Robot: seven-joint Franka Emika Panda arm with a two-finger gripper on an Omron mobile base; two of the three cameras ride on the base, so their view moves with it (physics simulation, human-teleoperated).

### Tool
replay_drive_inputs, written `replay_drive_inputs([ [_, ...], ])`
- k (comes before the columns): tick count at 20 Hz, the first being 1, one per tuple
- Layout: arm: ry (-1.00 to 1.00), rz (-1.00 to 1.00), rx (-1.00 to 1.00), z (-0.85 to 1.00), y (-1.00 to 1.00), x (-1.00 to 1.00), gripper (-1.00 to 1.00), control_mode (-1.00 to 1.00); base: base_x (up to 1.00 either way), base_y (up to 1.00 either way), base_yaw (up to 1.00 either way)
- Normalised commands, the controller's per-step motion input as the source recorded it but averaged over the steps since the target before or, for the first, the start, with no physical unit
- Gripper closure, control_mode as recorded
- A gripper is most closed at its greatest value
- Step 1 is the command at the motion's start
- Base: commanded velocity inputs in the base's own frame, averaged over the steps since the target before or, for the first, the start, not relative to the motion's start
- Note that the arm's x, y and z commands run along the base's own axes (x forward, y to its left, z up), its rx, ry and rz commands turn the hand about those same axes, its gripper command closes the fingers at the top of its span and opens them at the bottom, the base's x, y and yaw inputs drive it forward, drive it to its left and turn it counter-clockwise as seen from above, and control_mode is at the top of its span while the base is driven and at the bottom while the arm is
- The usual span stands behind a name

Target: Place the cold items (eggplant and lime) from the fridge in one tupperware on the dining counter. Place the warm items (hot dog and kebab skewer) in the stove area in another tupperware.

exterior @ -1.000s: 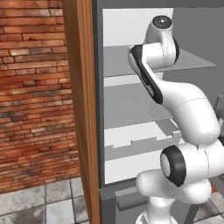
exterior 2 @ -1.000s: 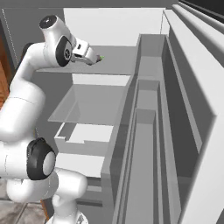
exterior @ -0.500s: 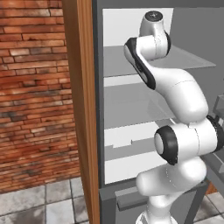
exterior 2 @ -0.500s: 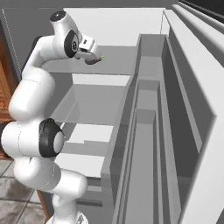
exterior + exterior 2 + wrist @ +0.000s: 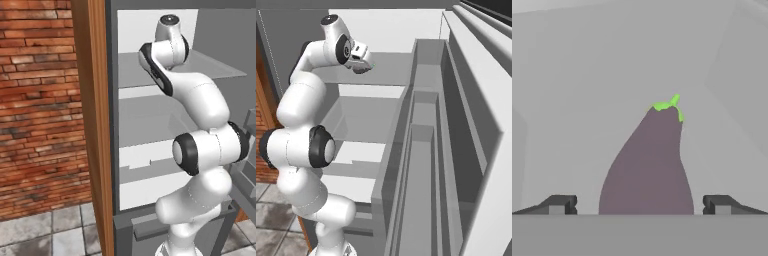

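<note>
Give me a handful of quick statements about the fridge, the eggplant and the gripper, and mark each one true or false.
1. The gripper is open. True.
2. The eggplant lies between the two fingertips. True.
3. The eggplant's green stem points toward the camera on the hand. False: it points away, at the far end.
4. The arm reaches into the fridge at its upper shelf. True.
5. The gripper already holds a lime. False: the jaws are open and hold nothing.
</note>
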Motion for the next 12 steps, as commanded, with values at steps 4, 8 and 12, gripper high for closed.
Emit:
replay_drive_inputs([
  [4, 0.02, 0.00, 0.00, -0.19, -0.03, 0.30, -1.00, -1.00, 0.00, 0.00, 0.00],
  [8, 0.02, 0.00, 0.00, -0.17, -0.03, 0.25, -1.00, -1.00, 0.00, 0.00, 0.00],
  [12, 0.04, 0.00, 0.00, -0.26, -0.04, 0.12, 1.00, -1.00, 0.00, 0.00, 0.00],
])
